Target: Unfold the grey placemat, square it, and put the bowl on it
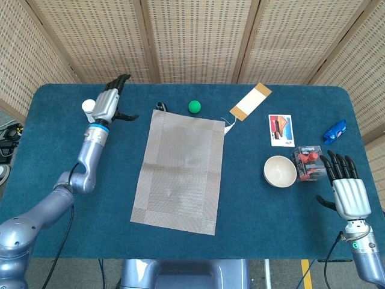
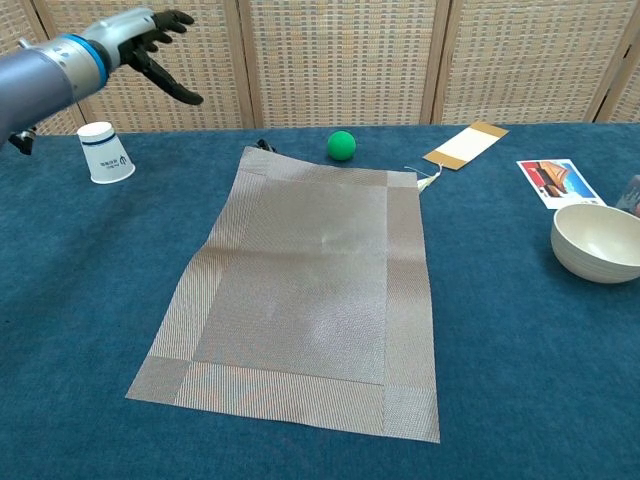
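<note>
The grey placemat (image 1: 180,171) (image 2: 305,290) lies fully unfolded and flat on the blue table, slightly skewed, its far edge by the green ball. My left hand (image 1: 109,103) (image 2: 150,45) hovers to the left of the mat's far left corner with fingers spread, holding nothing. The cream bowl (image 1: 280,171) (image 2: 598,242) stands upright on the table to the right of the mat, apart from it. My right hand (image 1: 345,186) hovers open near the table's right front, just right of the bowl, seen only in the head view.
A white paper cup (image 1: 90,110) (image 2: 104,152) stands upside down beside my left hand. A green ball (image 1: 194,106), a small black clip (image 1: 160,108), a tasselled bookmark (image 1: 248,103), a picture card (image 1: 281,130), a red-and-black box (image 1: 308,163) and a blue packet (image 1: 334,132) lie around.
</note>
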Motion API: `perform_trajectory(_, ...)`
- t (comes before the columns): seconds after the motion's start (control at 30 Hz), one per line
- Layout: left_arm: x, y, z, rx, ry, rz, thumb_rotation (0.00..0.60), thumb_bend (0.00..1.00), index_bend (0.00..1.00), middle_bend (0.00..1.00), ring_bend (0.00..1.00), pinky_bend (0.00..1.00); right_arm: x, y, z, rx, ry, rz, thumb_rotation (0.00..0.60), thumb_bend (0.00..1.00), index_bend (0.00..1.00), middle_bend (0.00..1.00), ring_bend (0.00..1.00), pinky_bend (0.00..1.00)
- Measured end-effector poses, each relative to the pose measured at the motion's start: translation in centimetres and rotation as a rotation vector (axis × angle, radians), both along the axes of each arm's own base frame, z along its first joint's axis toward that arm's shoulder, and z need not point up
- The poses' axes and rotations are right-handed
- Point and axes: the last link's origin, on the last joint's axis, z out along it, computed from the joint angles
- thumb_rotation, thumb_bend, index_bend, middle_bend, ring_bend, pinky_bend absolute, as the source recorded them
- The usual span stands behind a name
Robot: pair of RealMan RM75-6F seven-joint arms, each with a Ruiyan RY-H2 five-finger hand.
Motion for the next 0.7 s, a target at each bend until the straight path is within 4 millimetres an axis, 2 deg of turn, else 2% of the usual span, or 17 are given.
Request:
perform_trajectory(0.17,-2.1,-1.5,3.4,0.048,0.052,-0.034,0.6,0.01,0.0,0.0,0.0,0.0,1.2,0.3,-0.5,0.069,0.027,0.071,0.6,0.0,0.01,0.0,0.0,0.0)
perform_trajectory(0.3,-3.6,-4.1,5.7,0.064,0.12,-0.064,0.6,0.0,0.0,0.0,0.0,0.0,2.9,0.3,-1.2,0.169,0.047,0.177,0.6,0.0,0.05,0.0,0.0,0.0)
perform_trajectory(0.5,-5.5,-10.1,8.2,0.078,0.207,-0.079,0.6,0.0,0.0,0.0,0.0,0.0,6.3,-0.3,-2.9,0.372,0.063,0.367,0.6,0.0,0.09,0.0,0.0,0.0)
perform_trajectory(0.7,-7.8,-16.9,10.0,0.078,0.297,0.015,0.6,0.0,0.0,0.0,0.0,0.0,9.9,-1.0,-5.6,0.543,0.072,0.495,0.6,0.0,0.12,0.0,0.0,0.0)
